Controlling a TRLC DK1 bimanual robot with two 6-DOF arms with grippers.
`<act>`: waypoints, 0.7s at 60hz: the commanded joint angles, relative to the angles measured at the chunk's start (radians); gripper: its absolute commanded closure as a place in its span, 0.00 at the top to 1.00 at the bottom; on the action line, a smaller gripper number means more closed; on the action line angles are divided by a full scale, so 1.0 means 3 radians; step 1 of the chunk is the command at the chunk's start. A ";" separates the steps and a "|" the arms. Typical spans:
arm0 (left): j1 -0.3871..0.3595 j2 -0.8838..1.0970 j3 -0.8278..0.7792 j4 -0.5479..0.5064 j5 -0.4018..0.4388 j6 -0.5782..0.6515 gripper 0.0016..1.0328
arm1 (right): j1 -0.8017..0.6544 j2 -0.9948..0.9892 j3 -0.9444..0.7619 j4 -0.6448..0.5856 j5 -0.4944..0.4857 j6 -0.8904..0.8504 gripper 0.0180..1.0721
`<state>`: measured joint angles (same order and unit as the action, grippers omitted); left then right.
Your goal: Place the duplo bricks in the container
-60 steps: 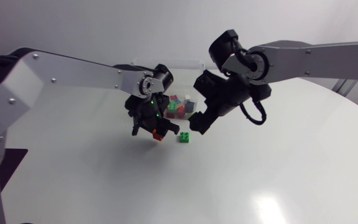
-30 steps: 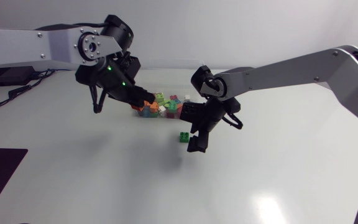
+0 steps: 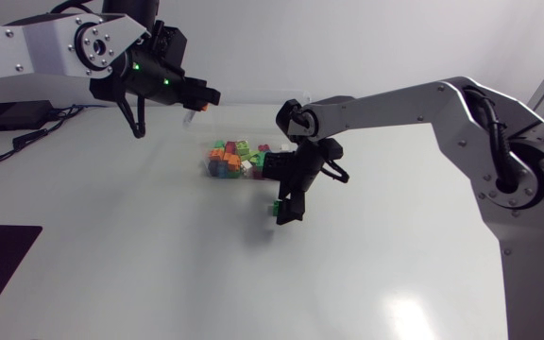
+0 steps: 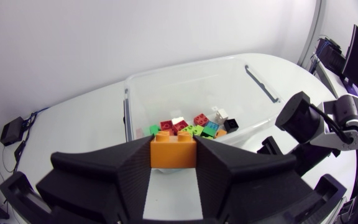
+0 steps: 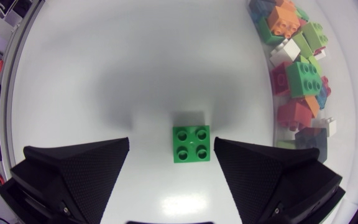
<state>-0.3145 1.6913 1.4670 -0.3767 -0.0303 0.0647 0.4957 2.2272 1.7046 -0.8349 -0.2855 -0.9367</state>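
1. Over the last second the left gripper is rising from table level, carrying the orange brick away from the green brick. The right gripper is closing in over that green brick.
2. The left gripper is pinching the orange brick, raised by the container's far left corner. The right arm is reaching down past the middle, its fingers spread and straddling the green brick without touching it.
3. The green brick is lying just beside the container's near wall. Bare table is lying open on its near side, with the edges well apart.
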 commanded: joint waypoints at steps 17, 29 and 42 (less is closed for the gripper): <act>0.0097 0.0539 0.0392 0.0279 0.0076 -0.0047 0.11 | -0.0047 0.0328 0.0295 -0.0224 -0.0168 -0.0176 0.72; 0.0062 0.0529 0.0397 0.0330 0.0070 -0.0072 0.11 | -0.0078 0.0123 -0.0037 0.0083 -0.0102 -0.0186 0.72; 0.0036 0.0473 0.0285 0.0443 0.0070 -0.0067 0.11 | -0.0047 -0.0194 -0.0492 0.0584 0.0037 -0.0109 0.74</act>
<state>-0.2951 1.8431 1.5520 -0.2550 -0.0124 0.0601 0.4816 2.1998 1.6089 -0.6746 -0.2836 -0.9581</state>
